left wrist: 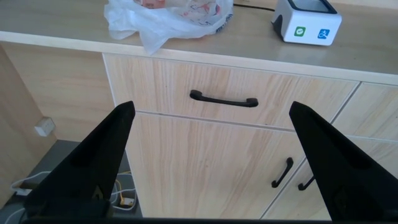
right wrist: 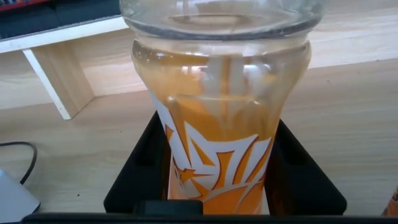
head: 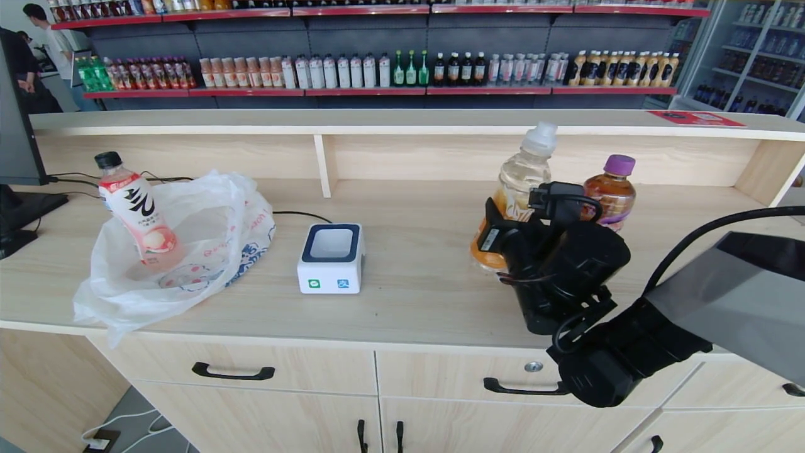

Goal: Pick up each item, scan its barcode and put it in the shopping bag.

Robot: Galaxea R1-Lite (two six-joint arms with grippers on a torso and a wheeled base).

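A: Desk layout?
B: Bag lies open toward the left edge, scanner mid-desk. Orange bottle stands on the right half, just beside a purple-cap bottle.
A: Jaws?
B: Right jaws closed on the orange bottle's lower body. Left jaws wide apart, empty, below the front edge.
A: Advise a straight lift clear of the neighbour, then barcode facing the scanner window.

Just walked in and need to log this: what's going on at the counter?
The right gripper grips the white-capped bottle at the counter, right of the scanner. A pink bottle leans in the shopping bag; a purple-capped bottle waits behind. The left gripper hangs open before the drawers.
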